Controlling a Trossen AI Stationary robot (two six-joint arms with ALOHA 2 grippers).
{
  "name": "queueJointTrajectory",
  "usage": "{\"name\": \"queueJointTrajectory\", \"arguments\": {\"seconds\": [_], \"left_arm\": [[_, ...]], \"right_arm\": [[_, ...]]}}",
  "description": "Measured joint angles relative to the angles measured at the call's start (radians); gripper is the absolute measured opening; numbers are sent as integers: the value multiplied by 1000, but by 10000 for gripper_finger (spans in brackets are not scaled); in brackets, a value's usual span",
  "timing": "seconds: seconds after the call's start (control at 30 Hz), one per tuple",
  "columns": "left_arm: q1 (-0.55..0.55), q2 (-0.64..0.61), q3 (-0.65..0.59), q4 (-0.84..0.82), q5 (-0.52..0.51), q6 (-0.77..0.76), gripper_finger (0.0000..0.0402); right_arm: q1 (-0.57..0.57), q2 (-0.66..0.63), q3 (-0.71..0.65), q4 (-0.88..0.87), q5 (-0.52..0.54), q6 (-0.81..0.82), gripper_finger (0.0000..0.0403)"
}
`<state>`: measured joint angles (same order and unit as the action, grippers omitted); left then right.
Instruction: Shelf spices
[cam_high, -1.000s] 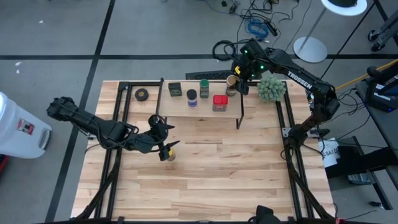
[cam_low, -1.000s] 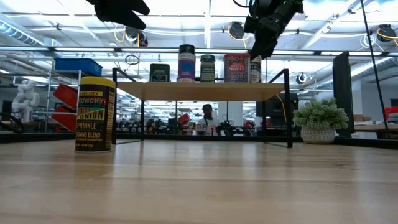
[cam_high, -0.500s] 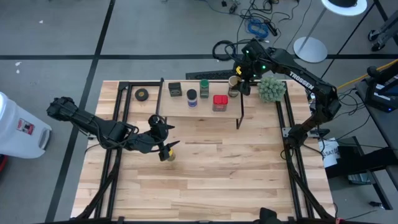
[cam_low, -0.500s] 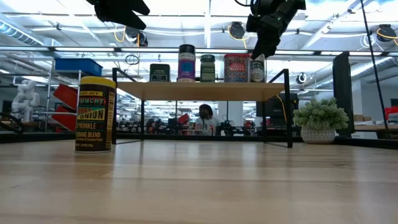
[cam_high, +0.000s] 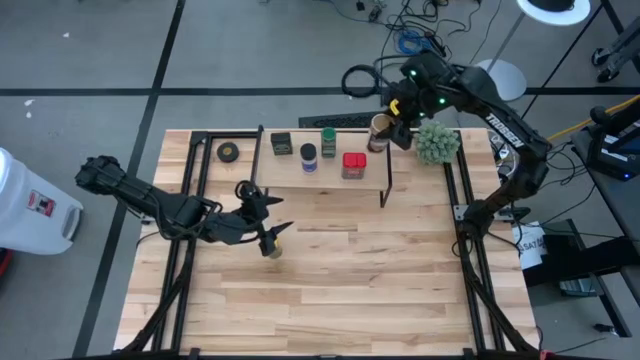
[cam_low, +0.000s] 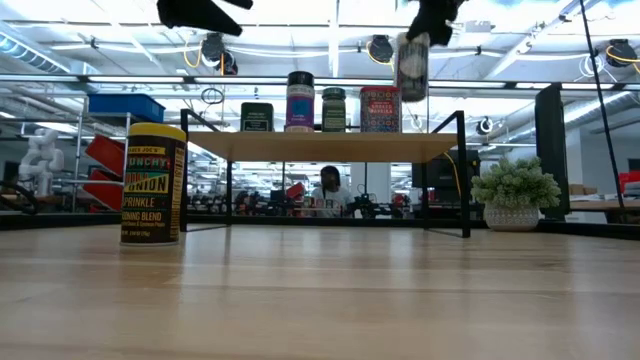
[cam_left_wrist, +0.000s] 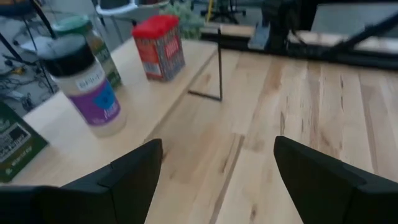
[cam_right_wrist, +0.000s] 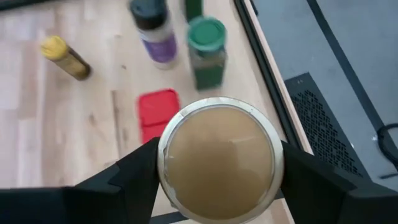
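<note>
My right gripper (cam_right_wrist: 217, 186) is shut on the tan-lidded jar (cam_low: 411, 66), held above the right end of the shelf (cam_low: 320, 146). On the shelf's wooden top board (cam_high: 300, 178) stand the dark boxy tin (cam_high: 281, 143), the blue-lidded jar (cam_high: 309, 158), the green-lidded jar (cam_high: 328, 140) and the red square tin (cam_high: 353, 165). The yellow-lidded jar (cam_low: 152, 185) stands upright on the table in front of the shelf. My left gripper (cam_high: 266, 214) hovers open well above the yellow-lidded jar (cam_high: 272, 247), touching nothing. My right gripper pinches the tan-lidded jar between its two fingers (cam_right_wrist: 127, 180), one on each side of the jar's top just under the lid (cam_right_wrist: 217, 155). The fingers come from above, pointing down. The jar hangs upright below them, lifted clear of the shelf board.
A black tape roll (cam_high: 228, 152) lies on the table left of the shelf. The fuzzy green plant ball (cam_high: 437, 142) sits right of the shelf, close to my right arm. The near half of the table (cam_high: 340, 290) is bare wood. A person (cam_low: 328, 188) shows in the room behind.
My right gripper has risen with the tan-lidded jar, which stood on the shelf's right end a second ago and now hangs well clear above the board, shifted slightly toward the far right. The other spices have stayed in place.
</note>
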<state>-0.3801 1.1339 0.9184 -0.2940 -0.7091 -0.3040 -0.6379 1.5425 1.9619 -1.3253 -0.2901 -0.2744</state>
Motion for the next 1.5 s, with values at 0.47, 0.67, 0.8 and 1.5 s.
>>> {"name": "queueJointTrajectory", "arguments": {"seconds": [0.47,0.67,0.8,1.5], "left_arm": [[35,229,0,418,7,154,318],[39,308,0,549,-2,127,318],[26,314,0,597,-2,126,318],[-10,356,1,597,50,86,394]], "right_arm": [[325,0,21,-2,-54,147,268],[470,0,-68,125,-50,173,269],[539,0,-146,223,-48,188,268],[628,0,-464,598,-15,220,268]]}}
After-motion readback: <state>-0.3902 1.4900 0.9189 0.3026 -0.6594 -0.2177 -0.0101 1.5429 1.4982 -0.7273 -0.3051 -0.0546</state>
